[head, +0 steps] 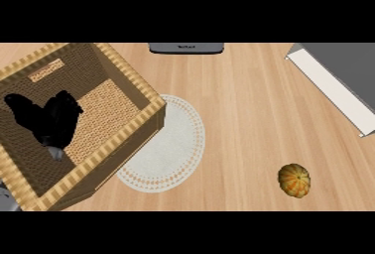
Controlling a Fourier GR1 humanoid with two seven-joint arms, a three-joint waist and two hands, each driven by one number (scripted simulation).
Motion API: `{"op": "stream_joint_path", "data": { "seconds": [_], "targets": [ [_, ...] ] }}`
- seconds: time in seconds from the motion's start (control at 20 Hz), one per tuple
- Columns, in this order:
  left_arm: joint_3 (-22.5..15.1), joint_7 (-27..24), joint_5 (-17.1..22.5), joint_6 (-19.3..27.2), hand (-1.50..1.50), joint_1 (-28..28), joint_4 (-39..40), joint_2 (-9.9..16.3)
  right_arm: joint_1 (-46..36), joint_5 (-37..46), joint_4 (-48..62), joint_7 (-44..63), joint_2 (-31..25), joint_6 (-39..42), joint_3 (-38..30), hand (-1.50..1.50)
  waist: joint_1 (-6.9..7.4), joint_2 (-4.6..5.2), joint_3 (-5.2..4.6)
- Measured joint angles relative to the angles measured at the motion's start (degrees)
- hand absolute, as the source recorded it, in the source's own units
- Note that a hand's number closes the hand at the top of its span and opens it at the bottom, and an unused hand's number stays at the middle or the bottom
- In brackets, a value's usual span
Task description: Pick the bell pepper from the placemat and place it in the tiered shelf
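The bell pepper (pixel 293 180), orange-yellow and ribbed, lies on the bare wooden counter at the lower right, well off the placemat. The round white placemat (pixel 176 144) is in the middle, its left part covered by a large wicker basket (pixel 132 74) that fills the left side. No other shelf shows. My left hand (pixel 45 119) shows black over the basket's inside, fingers up and spread, open and holding nothing, with a bit of grey wrist (pixel 55 153) below it. The pepper is far to its right. My right hand shows nowhere.
A dark grey appliance (pixel 186 47) sits at the counter's far edge. A grey and white slab (pixel 337 79) runs along the upper right. Open wood lies between the placemat and the pepper.
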Motion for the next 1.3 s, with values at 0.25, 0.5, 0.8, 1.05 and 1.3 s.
{"op": "stream_joint_path", "data": {
  "seconds": [0.25, 0.5, 0.8, 1.05, 1.3],
  "targets": [
    [-0.42, -0.03, 0.20, -0.08, 0.00, 0.24, -0.73, 0.03, -1.41, 2.22, 8.38, -1.25, -0.53, -7.05, -0.81, -1.50, 0.40, 0.16, 0.01],
    [-0.82, -0.14, 0.27, 0.09, 0.00, 0.89, -0.98, 0.02, -4.65, 1.73, 16.38, -6.95, -2.44, -12.41, -2.94, -1.50, 0.69, 0.27, 0.05],
    [-0.97, 0.05, 0.74, 0.14, 0.00, 0.14, -0.77, 0.51, -8.08, -1.08, 24.42, -14.75, -6.07, -14.12, -6.49, -1.50, 0.86, 0.45, 0.10],
    [-1.13, 0.12, 1.19, 0.22, 0.00, 0.82, -1.88, 1.34, -9.19, -2.80, 30.46, -15.54, -11.69, -6.02, -7.34, -1.50, 0.85, 0.36, 0.09],
    [-1.86, -0.08, 1.26, 0.99, 0.00, 0.65, -1.26, 0.73, -9.09, -4.57, 36.06, -14.01, -18.46, 3.99, -8.68, -1.50, 0.71, 0.53, 0.14]
  ]
}}
